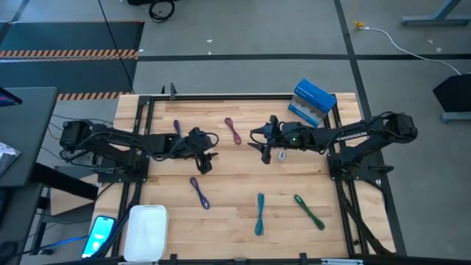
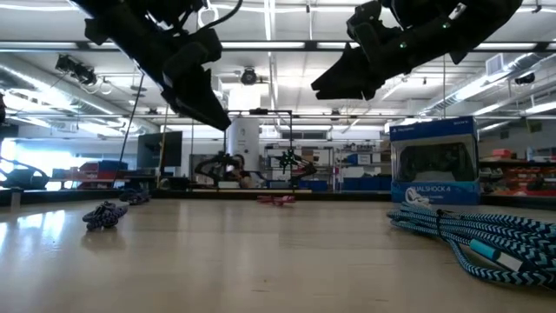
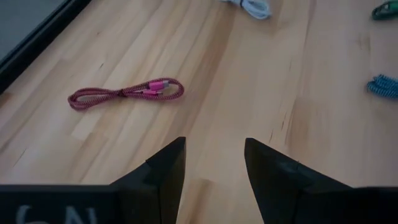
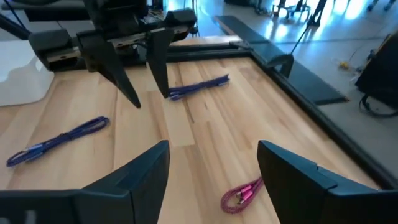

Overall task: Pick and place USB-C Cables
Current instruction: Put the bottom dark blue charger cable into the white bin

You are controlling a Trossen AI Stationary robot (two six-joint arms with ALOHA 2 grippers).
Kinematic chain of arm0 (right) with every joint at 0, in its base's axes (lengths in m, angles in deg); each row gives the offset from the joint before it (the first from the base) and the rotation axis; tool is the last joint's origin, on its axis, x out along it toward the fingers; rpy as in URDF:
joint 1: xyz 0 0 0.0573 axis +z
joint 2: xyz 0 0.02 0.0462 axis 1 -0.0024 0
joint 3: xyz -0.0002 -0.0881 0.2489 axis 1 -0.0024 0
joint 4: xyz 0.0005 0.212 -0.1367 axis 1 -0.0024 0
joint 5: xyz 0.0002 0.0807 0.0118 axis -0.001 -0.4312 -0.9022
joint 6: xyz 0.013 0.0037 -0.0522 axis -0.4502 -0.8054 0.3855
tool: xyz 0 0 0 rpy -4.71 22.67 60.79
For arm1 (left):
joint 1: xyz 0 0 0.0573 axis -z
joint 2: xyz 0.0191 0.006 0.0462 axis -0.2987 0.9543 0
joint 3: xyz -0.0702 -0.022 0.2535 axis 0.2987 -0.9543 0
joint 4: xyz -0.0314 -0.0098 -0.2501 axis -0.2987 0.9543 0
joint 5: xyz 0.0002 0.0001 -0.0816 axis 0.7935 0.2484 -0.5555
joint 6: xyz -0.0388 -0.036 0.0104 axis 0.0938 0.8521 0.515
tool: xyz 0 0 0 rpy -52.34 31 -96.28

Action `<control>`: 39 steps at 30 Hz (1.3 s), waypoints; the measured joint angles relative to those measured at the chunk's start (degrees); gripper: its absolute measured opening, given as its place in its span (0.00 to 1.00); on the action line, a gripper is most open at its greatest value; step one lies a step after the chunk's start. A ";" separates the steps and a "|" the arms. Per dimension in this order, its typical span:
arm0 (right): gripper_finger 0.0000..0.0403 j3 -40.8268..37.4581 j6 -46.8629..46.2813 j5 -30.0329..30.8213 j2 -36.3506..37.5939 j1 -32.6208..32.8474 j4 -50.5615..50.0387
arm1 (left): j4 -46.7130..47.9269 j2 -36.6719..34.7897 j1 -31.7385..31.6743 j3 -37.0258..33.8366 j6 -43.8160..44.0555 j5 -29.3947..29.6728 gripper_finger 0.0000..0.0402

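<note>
Wooden slats make up the table (image 1: 235, 173), where six USB-C cables lie scattered: a purple cable (image 1: 176, 129) near the far left, a maroon cable (image 1: 233, 130) beside it toward the middle, a white cable (image 1: 282, 154) just under the right arm's tip, a second purple cable (image 1: 199, 192) nearer the front, then a teal cable (image 1: 260, 214) and a green cable (image 1: 309, 211) side by side at the front. Both arms reach toward the centre. Left gripper (image 3: 214, 158) hangs above bare wood with jaws parted, holding nothing. Right gripper (image 4: 211, 165) likewise gapes empty, the maroon cable below it.
</note>
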 joint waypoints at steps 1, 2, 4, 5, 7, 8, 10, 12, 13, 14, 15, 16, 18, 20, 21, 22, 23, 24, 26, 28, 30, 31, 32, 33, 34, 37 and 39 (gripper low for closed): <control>0.62 0.01 0.52 -0.01 -0.07 -0.14 0.65 | -1.00 0.33 0.00 0.00 0.18 0.01 0.43; 0.62 0.01 0.74 -0.01 -0.06 -0.28 1.06 | -1.95 0.58 0.00 0.01 0.12 -0.02 0.43; 0.62 0.01 1.11 -0.01 -0.04 -0.67 2.08 | -2.47 0.60 -0.01 0.00 -0.44 0.00 0.43; 0.62 0.01 1.40 -0.01 -0.04 -0.96 2.46 | -2.90 0.60 0.00 0.02 -0.51 0.00 0.43; 0.62 0.01 1.61 -0.01 -0.04 -1.51 3.30 | -2.61 0.58 -0.02 0.02 -0.55 0.00 0.43; 0.62 0.01 1.62 -0.01 -0.04 -1.85 3.61 | -2.43 0.58 -0.01 0.02 -0.51 -0.01 0.43; 0.62 0.01 1.66 -0.01 -0.04 -2.39 3.46 | -1.87 0.56 0.52 0.02 -0.15 -0.10 0.43; 0.62 0.01 1.53 -0.01 -0.04 -2.89 3.41 | -1.07 0.64 1.26 0.02 0.15 0.00 0.43; 0.62 0.01 1.44 -0.01 -0.04 -3.06 3.51 | -1.58 0.87 1.52 0.02 0.17 0.02 0.43; 0.62 0.01 1.40 -0.03 -0.04 -3.22 3.50 | -2.08 0.99 1.76 0.02 0.21 0.02 0.43; 0.62 0.01 1.44 -0.05 -0.04 -3.34 3.48 | -2.16 0.99 1.97 0.02 0.23 0.02 0.43; 0.62 0.01 1.44 -0.05 -0.04 -3.45 3.48 | -2.57 0.99 2.17 0.02 0.24 0.10 0.43; 0.62 0.01 1.19 -0.21 -0.04 -3.61 3.63 | -2.54 0.99 2.46 0.02 -1.05 0.15 0.43; 0.62 0.01 1.07 -0.21 -0.04 -3.63 3.62 | -1.14 0.98 3.00 0.02 -3.36 -1.68 0.43; 0.62 0.01 1.07 -0.21 -0.04 -3.63 3.61 | 0.26 0.97 3.42 0.02 -4.47 -3.80 0.43; 0.62 0.01 1.05 -0.21 -0.04 -3.63 3.61 | 2.02 0.97 3.90 0.02 -5.53 -6.53 0.43; 0.62 0.01 1.08 -0.23 -0.04 -3.63 3.61 | 4.12 0.97 4.50 0.02 -6.67 -9.31 0.43; 0.62 0.01 1.28 -0.23 -0.04 -3.63 3.60 | 6.27 0.97 5.20 0.02 -7.54 -11.65 0.43; 0.62 0.01 1.80 -0.23 -0.04 -3.63 3.61 | 11.28 0.97 6.71 0.02 -10.50 -14.76 0.43; 0.62 0.01 2.41 -0.23 -0.04 -3.63 3.59 | 15.27 0.97 8.38 0.02 -13.28 -16.06 0.43; 0.62 0.01 2.81 -0.23 -0.04 -3.63 3.58 | 17.79 0.69 10.08 0.17 -15.47 -17.00 0.43; 0.62 0.01 2.82 -0.23 -0.04 -3.63 3.58 | 18.99 0.40 11.05 0.55 -15.82 -17.43 0.43; 0.62 0.01 2.84 -0.22 -0.04 -3.63 3.57 | 19.16 0.36 12.00 1.18 -16.17 -17.86 0.43; 0.62 0.01 2.84 -0.23 -0.04 -3.63 3.54 | 18.50 0.36 12.94 1.70 -17.56 -18.47 0.43; 0.62 0.01 2.86 -0.23 -0.04 -3.63 3.53 | 18.59 0.34 13.95 2.15 -19.82 -19.62 0.43; 0.62 0.01 2.51 -0.23 -0.04 -3.63 3.27 | 19.85 0.51 17.61 2.40 -26.27 -22.03 0.43; 0.62 0.01 2.31 -0.22 -0.04 -3.56 3.25 | 21.49 1.40 19.50 2.45 -27.65 -21.78 0.43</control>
